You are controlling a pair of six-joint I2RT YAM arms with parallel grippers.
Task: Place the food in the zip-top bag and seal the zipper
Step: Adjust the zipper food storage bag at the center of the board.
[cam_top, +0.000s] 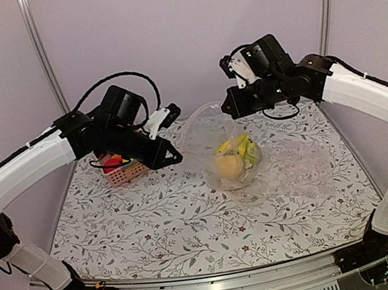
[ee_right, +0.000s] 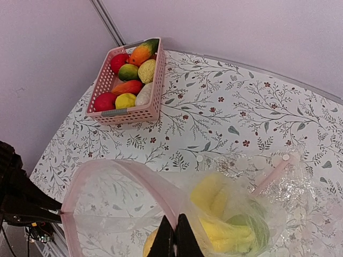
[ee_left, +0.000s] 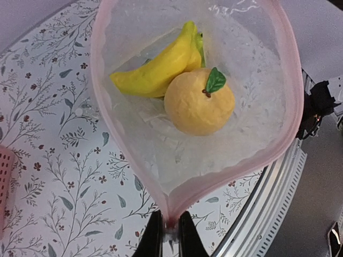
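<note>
Two grippers pinch the pink zipper (ee_left: 97, 80) of the zip-top bag (ee_left: 252, 107) at opposite ends, the left gripper (ee_left: 170, 225) and the right gripper (ee_right: 174, 231) each clamped tight on the strip. Inside the bag lie a toy banana (ee_left: 155, 69) and a toy orange (ee_left: 195, 107). Left of the bag, the pink basket (ee_right: 134, 114) holds the other food (ee_right: 127, 87).

No text, label, brand, number or sign can be read on the clear plastic zip-top bag (ee_left: 257, 118), the pink slatted plastic basket (ee_right: 131, 113) or the leaf-patterned table (cam_top: 155, 226).
</note>
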